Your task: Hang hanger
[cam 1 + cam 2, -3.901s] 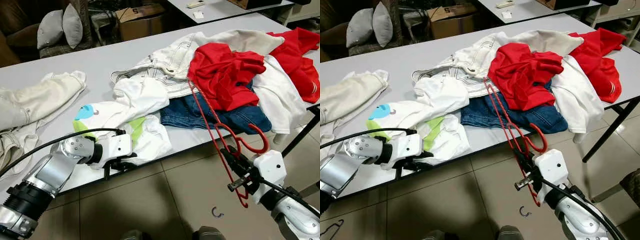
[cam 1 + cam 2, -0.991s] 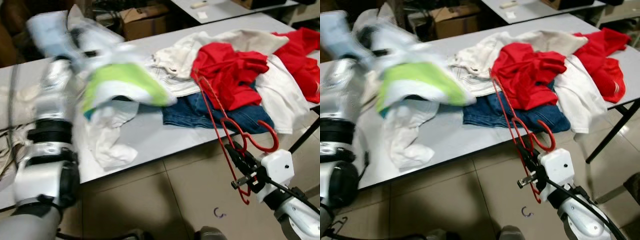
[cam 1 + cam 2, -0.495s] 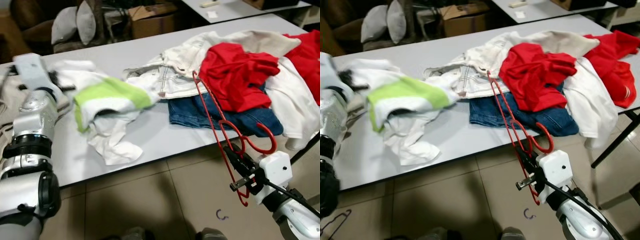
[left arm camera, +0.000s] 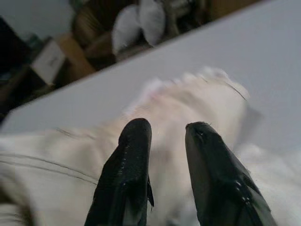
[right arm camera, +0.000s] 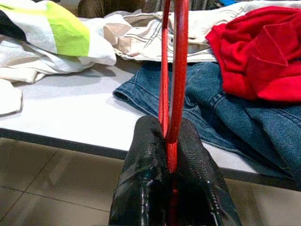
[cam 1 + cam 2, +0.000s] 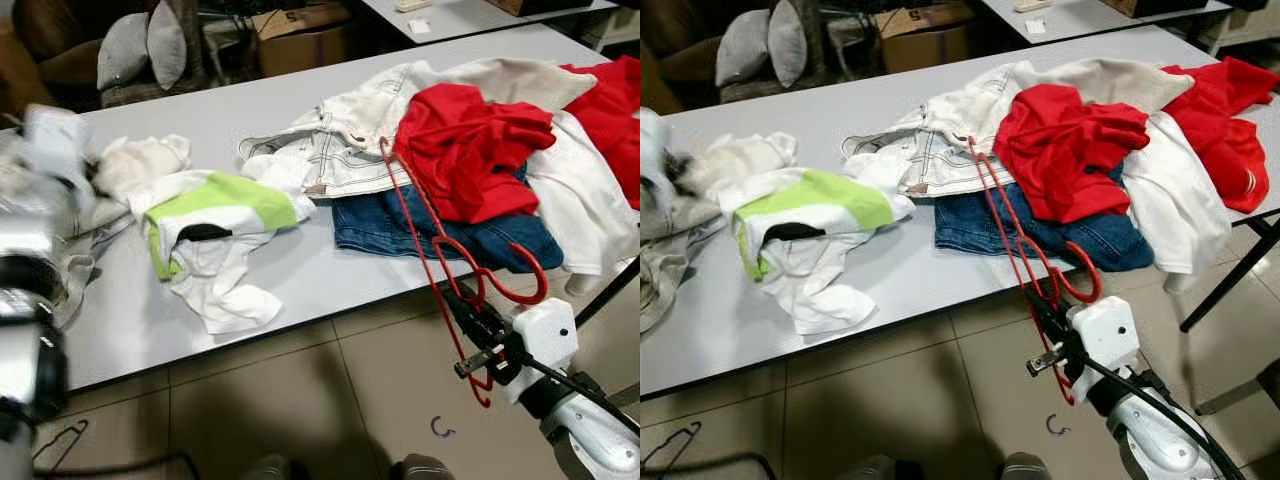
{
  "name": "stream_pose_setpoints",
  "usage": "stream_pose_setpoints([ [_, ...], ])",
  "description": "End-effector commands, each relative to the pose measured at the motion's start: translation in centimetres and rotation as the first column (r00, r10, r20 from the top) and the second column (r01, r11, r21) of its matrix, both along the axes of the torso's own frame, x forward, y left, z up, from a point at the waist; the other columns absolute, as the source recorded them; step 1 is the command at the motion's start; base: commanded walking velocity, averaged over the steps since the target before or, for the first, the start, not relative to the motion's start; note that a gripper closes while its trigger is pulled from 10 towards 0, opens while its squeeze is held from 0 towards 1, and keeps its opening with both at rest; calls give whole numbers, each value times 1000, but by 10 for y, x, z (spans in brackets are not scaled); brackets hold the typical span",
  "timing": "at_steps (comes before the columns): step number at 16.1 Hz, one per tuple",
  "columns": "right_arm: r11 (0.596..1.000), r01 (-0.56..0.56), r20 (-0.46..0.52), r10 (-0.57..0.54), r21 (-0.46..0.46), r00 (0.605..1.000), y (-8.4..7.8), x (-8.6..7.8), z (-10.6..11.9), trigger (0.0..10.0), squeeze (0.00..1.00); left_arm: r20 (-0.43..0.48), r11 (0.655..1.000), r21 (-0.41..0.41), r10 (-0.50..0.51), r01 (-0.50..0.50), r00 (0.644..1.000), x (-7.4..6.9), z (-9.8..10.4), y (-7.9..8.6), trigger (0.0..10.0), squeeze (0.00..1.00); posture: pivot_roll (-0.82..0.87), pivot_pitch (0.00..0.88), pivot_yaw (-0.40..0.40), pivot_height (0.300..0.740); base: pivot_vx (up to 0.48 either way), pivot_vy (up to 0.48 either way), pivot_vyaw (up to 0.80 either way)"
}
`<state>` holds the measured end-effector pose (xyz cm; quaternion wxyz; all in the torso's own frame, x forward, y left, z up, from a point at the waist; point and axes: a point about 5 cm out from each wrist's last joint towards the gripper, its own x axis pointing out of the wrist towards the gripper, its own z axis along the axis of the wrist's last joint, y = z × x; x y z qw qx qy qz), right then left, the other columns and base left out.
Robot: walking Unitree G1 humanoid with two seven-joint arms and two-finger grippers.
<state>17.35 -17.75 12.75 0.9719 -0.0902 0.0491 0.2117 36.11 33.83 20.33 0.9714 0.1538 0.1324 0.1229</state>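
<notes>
A red wire hanger (image 6: 425, 235) slants up from the table's front edge, its top leaning on the clothes pile and its hook (image 6: 520, 285) curling right. My right gripper (image 6: 468, 312) is shut on its lower part, just off the table edge; in the right wrist view the red hanger (image 5: 172, 70) stands pinched between both fingers (image 5: 143, 188). My left arm (image 6: 25, 250) is blurred at the far left. Its gripper (image 4: 167, 127) hovers open over a cream garment (image 4: 197, 99), with nothing between the fingers.
A white and green shirt (image 6: 220, 215) lies crumpled on the grey table (image 6: 300, 270). Red tops (image 6: 470, 150), blue jeans (image 6: 430, 225) and white garments (image 6: 350, 135) are piled at the right. A small hook (image 6: 438, 427) and a dark hanger (image 6: 55, 440) lie on the tiled floor.
My left arm lifted the white and green shirt, swung it left across the table and let it go; it now lies crumpled. The right gripper kept its hold on the hanger.
</notes>
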Motion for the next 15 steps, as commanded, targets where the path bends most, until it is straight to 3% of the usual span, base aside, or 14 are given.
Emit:
stream_pose_setpoints([
  [1, 1000, 2, -1, -2, 2, 1000, 0, 0, -2, 10000, 0, 4, 1000, 5, 20, -20, 1000, -2, 2, 5, 10000, 925, -160, 0, 136, 740, 0, 0, 0],
  [2, 1000, 5, -1, -5, 1, 1000, -1, 0, -2, 10000, 0, 89, 994, -57, -93, 98, 992, 5, 17, -5, 10000, 0, -155, 0, 133, 740, 0, 0, 0],
  [3, 1000, 7, 0, -7, 0, 1000, -2, 0, -1, 10000, 0, 189, 926, -123, -332, 358, 924, 13, 32, -33, 10000, 0, -155, 0, 133, 740, 0, 0, 0],
  [4, 1000, 5, -1, -5, -2, 1000, -2, 0, -2, 10000, 0, 207, 773, -219, -560, 596, 802, 14, 30, -67, 10000, 0, -155, 0, 133, 740, 0, 0, 0],
  [5, 1000, 2, -1, -2, -2, 1000, -2, 0, -2, 10000, 0, 178, 688, -226, -667, 690, 724, 10, 23, -83, 10000, 0, -155, 0, 133, 740, 0, 0, 0],
  [6, 1000, -4, 1, 4, -1, 1000, -2, 2, -1, 10000, 0, 77, 513, -254, -834, 820, 546, -3, -1, -118, 10000, 0, -151, 0, 128, 740, 0, 0, 0],
  [8, 1000, -10, 4, 10, -2, 1000, -2, 2, 0, 10000, 0, 44, 403, -307, -899, 862, 436, -17, -22, -143, 10000, 0, -155, 0, 127, 740, 0, 0, 0],
  [9, 1000, -10, 5, 10, -2, 1000, -3, 1, 0, 10000, 0, 25, 342, -328, -929, 880, 370, -25, -28, -153, 10000, 90, -155, 0, 127, 740, 0, 0, 0],
  [10, 1000, -9, 4, 10, -4, 1000, -4, 0, 0, 10000, 0, -13, 223, -388, -971, 894, 237, -44, -40, -167, 10000, 1000, -157, 0, 126, 740, 0, 0, 0],
  [11, 1000, -10, 1, 10, -6, 1000, -4, -1, 0, 10000, 0, -51, 162, -430, -987, 888, 155, -57, -50, -175, 10000, 1000, -161, 0, 125, 740, 0, 0, 0],
  [12, 1000, -10, -1, 10, -7, 1000, -5, -1, 0, 10000, 0, -97, 160, -439, -987, 884, 130, -64, -60, -180, 10000, 1000, -163, 0, 122, 740, 0, 0, 0],
  [13, 1000, -11, -2, 11, -6, 1000, -5, -1, 0, 10000, 0, -162, 197, -424, -977, 884, 140, -66, -70, -182, 10000, 1000, -163, 0, 122, 740, 0, 0, 0],
  [14, 1000, -13, -4, 13, -6, 1000, -5, -1, 0, 10000, 0, -241, 267, -377, -953, 887, 184, -64, -81, -180, 10000, 980, -163, 0, 122, 740, 0, 0, 0],
  [15, 1000, -15, -5, 15, -7, 1000, -5, -1, 0, 10000, 0, -327, 358, -280, -908, 891, 263, -58, -90, -178, 10000, 0, -163, 0, 119, 740, 0, 0, 0],
])
